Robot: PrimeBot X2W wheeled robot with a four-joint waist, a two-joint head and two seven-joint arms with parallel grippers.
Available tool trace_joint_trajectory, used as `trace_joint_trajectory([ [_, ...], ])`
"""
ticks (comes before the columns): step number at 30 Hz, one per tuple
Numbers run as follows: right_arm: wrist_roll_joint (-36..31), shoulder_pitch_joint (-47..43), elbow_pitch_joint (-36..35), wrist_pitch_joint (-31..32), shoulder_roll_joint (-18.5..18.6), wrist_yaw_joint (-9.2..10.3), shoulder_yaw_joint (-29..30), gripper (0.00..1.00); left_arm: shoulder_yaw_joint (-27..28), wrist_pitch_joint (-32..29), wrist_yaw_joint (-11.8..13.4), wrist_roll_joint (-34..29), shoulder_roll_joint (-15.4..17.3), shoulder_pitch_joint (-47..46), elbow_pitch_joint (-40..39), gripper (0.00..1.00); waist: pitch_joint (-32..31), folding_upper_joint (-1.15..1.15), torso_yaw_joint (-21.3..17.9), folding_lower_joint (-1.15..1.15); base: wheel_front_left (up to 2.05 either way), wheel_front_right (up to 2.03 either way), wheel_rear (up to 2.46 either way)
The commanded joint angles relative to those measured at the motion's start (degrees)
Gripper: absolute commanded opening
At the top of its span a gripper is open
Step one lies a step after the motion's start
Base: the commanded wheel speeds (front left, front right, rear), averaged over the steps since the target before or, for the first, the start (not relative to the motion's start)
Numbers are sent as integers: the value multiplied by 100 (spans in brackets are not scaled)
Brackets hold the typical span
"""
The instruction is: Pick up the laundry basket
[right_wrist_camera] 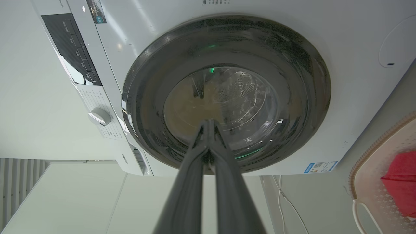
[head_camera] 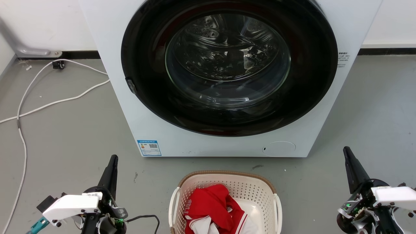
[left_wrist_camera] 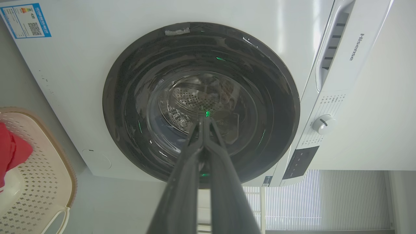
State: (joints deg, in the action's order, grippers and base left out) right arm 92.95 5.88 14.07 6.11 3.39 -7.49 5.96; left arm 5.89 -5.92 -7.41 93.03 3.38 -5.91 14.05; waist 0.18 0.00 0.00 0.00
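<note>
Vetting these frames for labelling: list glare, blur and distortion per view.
Head view: sharp, evenly lit, soft highlights on the door glass of the washing machine; laundry basket cropped at the bottom edge. Left wrist view: wide-angle skew of the machine's edges, green glints in the glass, left gripper blurred near the lens. Right wrist view: same skew and glints, right gripper likewise blurred.

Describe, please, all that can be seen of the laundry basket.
The laundry basket looks like cream plastic. It is rounded-rectangular, with perforated walls, a brown woven-look rim and a white handle on each side. It stands upright on the grey floor, just in front of the washing machine and apart from it. Red and white clothing lies inside. The bottom edge of the head view cuts off its near end.
</note>
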Motion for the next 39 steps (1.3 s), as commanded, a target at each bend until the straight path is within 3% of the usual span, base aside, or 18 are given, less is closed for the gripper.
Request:
trace_joint_trajectory([
  [1,-23,73,7,17,-20,0,9,0,17,-30,-27,-15,-7,-58,8,0,0,0,0,0,0,0,0],
  [34,-38,76,8,32,-34,0,32,0,44,-48,-27,-47,-26,-62,7,0,0,0,0,0,0,0,0],
  [35,-22,1,1,21,-14,0,22,100,27,-33,0,-10,-18,-1,2,100,0,0,0,0,0,0,0],
  [39,-28,-144,141,4,-30,1,7,100,1,-23,9,-15,-52,139,154,100,-1,0,-1,0,0,0,0],
])
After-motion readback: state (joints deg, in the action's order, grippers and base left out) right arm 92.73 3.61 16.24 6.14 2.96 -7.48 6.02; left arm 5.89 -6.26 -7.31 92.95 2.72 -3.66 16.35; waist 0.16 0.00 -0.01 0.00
